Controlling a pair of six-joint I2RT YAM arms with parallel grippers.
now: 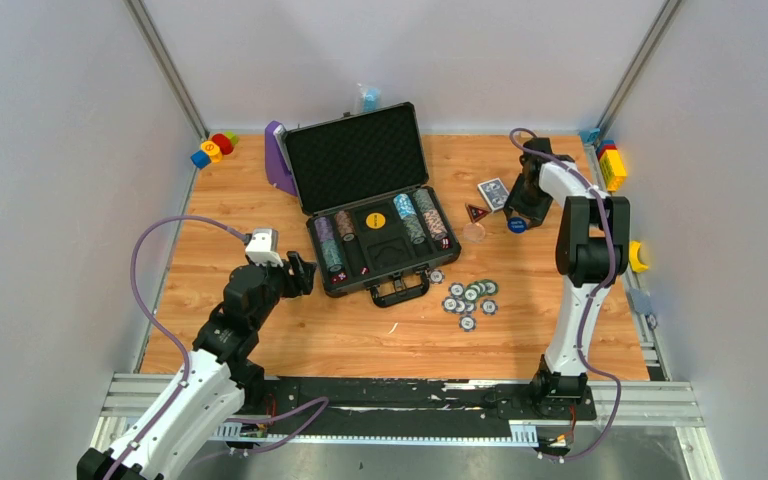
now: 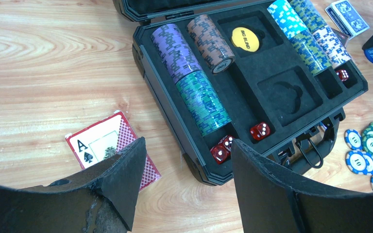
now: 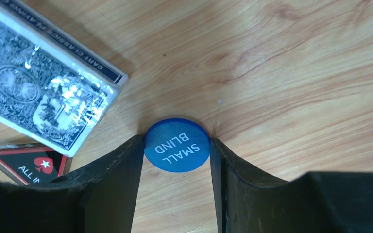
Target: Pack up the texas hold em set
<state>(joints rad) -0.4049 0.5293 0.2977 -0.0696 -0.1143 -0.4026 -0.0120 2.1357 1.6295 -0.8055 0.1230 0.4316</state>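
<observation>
Currently, left gripper: jaws spread wide, nothing held; hung over the table at the briefcase's near-left corner.
Red deck: laid flat on the wood just left of the briefcase, ace of spades face up, partly covered by the left finger in the wrist view.
Loose chips: blue-and-white and green ones scattered in a cluster on the wood, right of the handle.
Briefcase: set mid-table, opened, lid stood up at the far side, handle turned to the arms.
Chip rows: purple, brown and teal stacks are lodged in the left slots; blue, green and white in the right slots.
Big blind button: yellow, seated in a centre foam recess; the recess nearer the handle is left bare.
Dice: red, seated along the near foam edge.
Right gripper: lowered to the wood right of the briefcase, closed against both edges of the small blind button.
Blue deck: laid flat just beyond that button.
All-in marker: triangular, placed beside the blue deck.
</observation>
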